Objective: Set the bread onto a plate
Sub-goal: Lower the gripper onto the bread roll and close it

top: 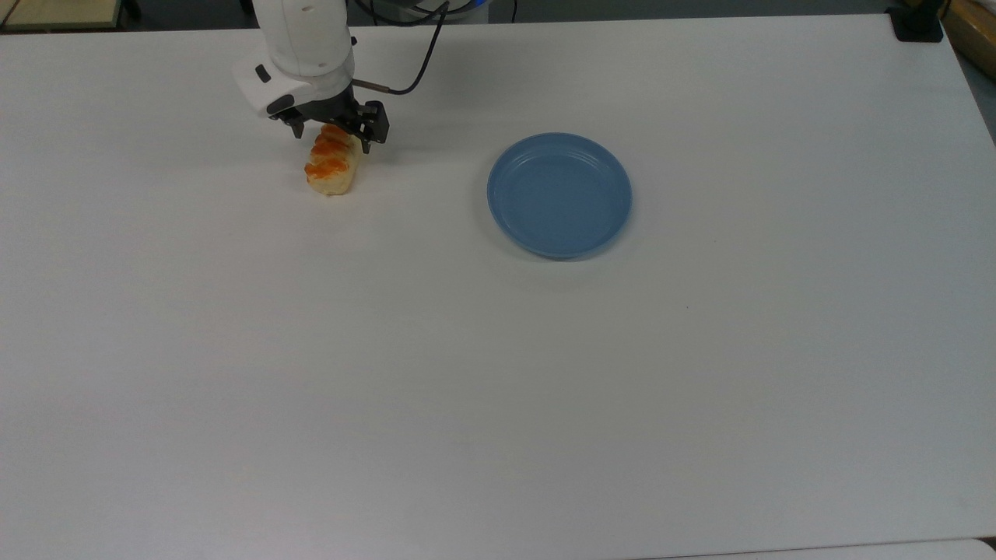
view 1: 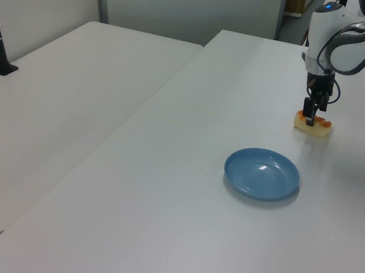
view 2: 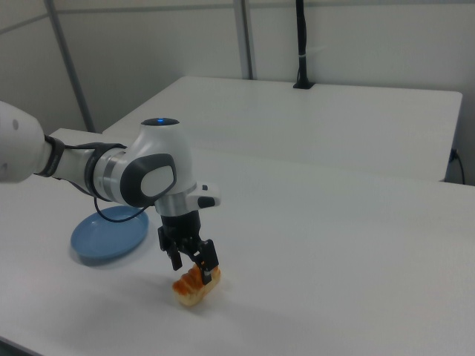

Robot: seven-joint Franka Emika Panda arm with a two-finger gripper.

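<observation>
- Bread [top: 331, 166]: lies on the white table [top: 498, 373] in the upper left of the top view, well apart from the plate; its long axis runs from upper right to lower left of the frame, tilted slightly off vertical.
- Gripper [top: 333, 135]: sits directly over the loaf's upper end, fingers spread wide and straddling it across the short axis, one finger on each side; nothing is held yet.
- Plate [top: 559, 194]: lies to the right of the bread in the top view, bare.
- Judgement: the coming move calls for closing across the loaf's width, an off-centre grasp that may let the far end sag.
</observation>
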